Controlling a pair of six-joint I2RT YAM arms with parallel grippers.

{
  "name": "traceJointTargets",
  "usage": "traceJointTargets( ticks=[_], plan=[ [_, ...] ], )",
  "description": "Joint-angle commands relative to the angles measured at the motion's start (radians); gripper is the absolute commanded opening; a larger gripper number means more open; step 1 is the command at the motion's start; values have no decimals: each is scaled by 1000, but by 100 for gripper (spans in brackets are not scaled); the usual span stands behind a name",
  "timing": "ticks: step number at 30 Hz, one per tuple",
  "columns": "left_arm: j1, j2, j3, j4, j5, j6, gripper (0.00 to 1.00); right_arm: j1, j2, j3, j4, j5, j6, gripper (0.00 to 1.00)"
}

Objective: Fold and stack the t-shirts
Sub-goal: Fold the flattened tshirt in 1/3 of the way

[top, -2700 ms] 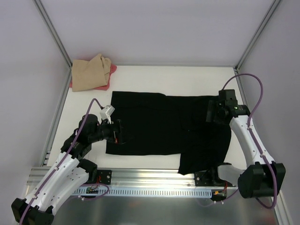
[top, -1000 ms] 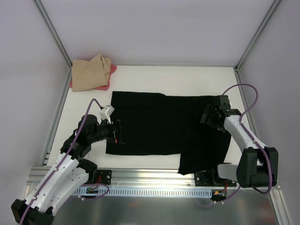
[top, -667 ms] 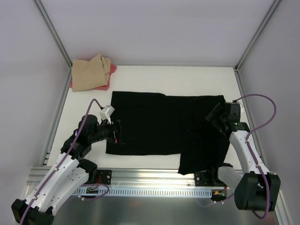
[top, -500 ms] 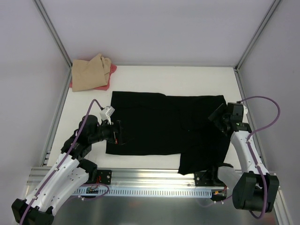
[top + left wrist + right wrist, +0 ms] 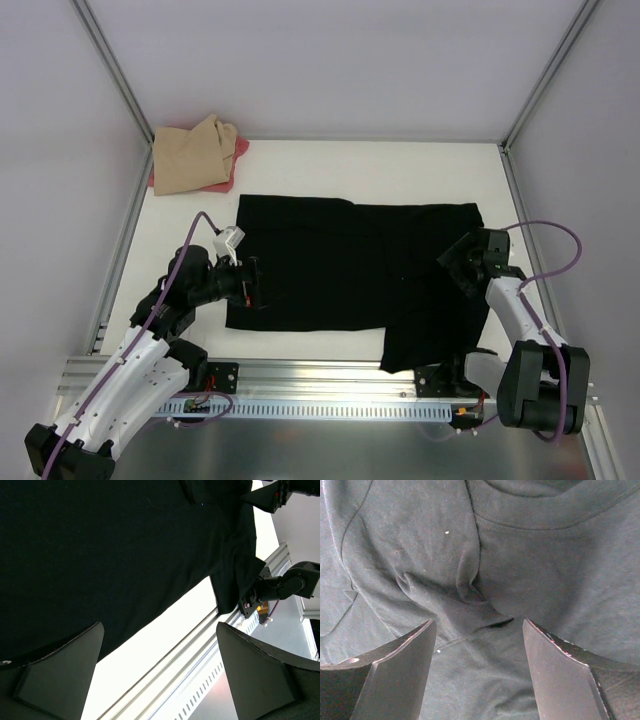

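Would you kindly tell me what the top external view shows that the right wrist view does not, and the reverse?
Only the top external view shows the tan t-shirt lying on the pink-red t-shirt at the far left corner, and the left gripper at the left edge of the spread black t-shirt. Only the right wrist view shows the collar seam and a bunched wrinkle up close. Both show the black t-shirt and the right gripper, its jaws apart over the cloth.
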Motion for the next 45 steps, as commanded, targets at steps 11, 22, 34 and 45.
traceJointTargets(
  ticks=[11, 22, 34, 45],
  plan=[
    [-5, 6, -6, 37, 19, 10, 99, -5, 76, -7, 123, -41, 32, 26],
    [-7, 9, -5, 36, 19, 11, 98, -4, 59, 39, 66, -28, -34, 0],
    [-7, 10, -5, 36, 15, 11, 99, 36, 135, 349, -176, 48, -305, 1],
    [-7, 9, -3, 34, 18, 11, 99, 82, 203, 374, -251, -8, -335, 99]
  ],
)
